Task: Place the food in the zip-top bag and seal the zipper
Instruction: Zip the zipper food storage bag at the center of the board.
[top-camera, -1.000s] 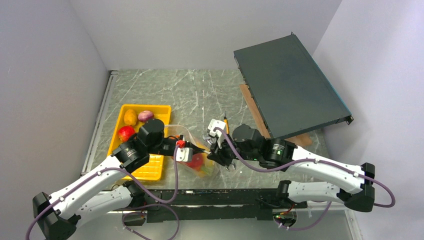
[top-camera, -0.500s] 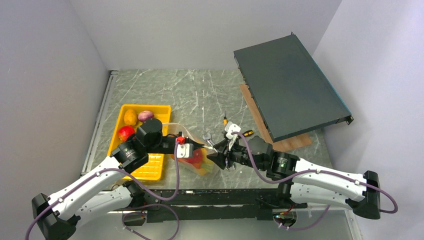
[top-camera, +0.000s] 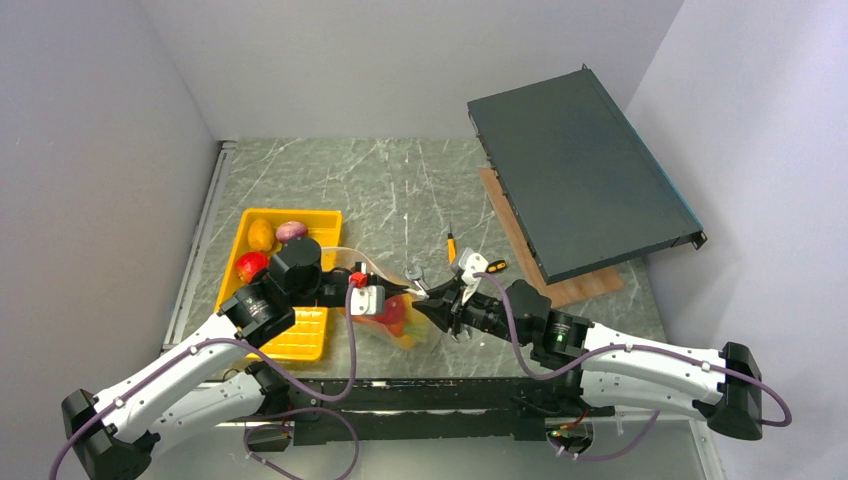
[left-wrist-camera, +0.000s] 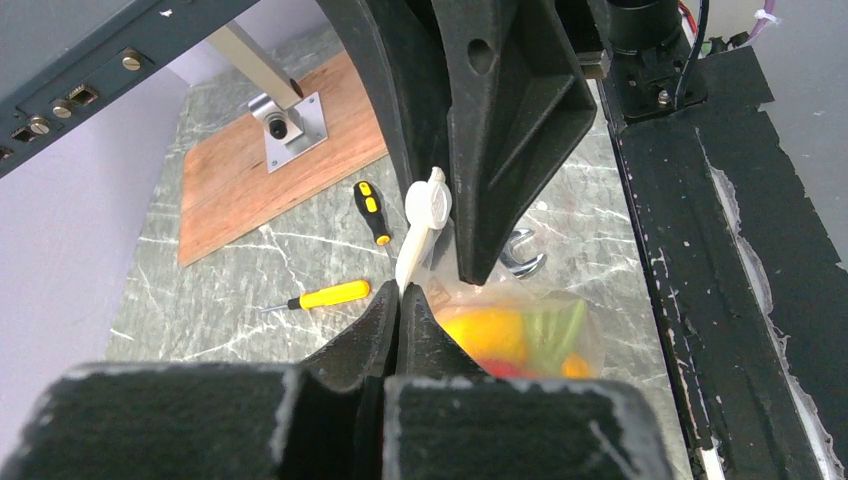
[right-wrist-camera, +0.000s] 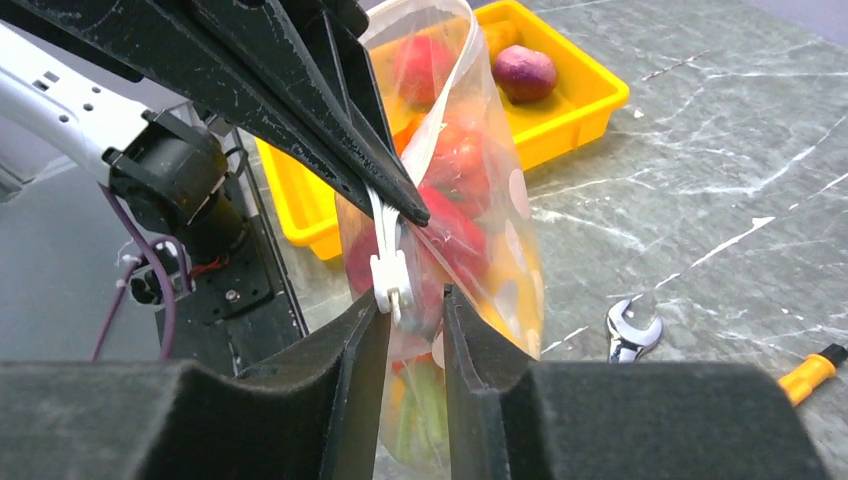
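Food (top-camera: 250, 266) lies partly in the yellow tray (top-camera: 300, 345) at the left of the desk (top-camera: 340, 180). The rest is inside the zip-top bag (top-camera: 398, 325), held up just right of the tray. The left hand (top-camera: 406, 291) is clamped on the zipper (left-wrist-camera: 410, 265). The right hand (top-camera: 427, 305) stands narrow around the white slider (right-wrist-camera: 390, 278); whether it actually pinches is unclear. Further right lie a wrench (top-camera: 416, 276) and two screwdrivers (top-camera: 451, 243).
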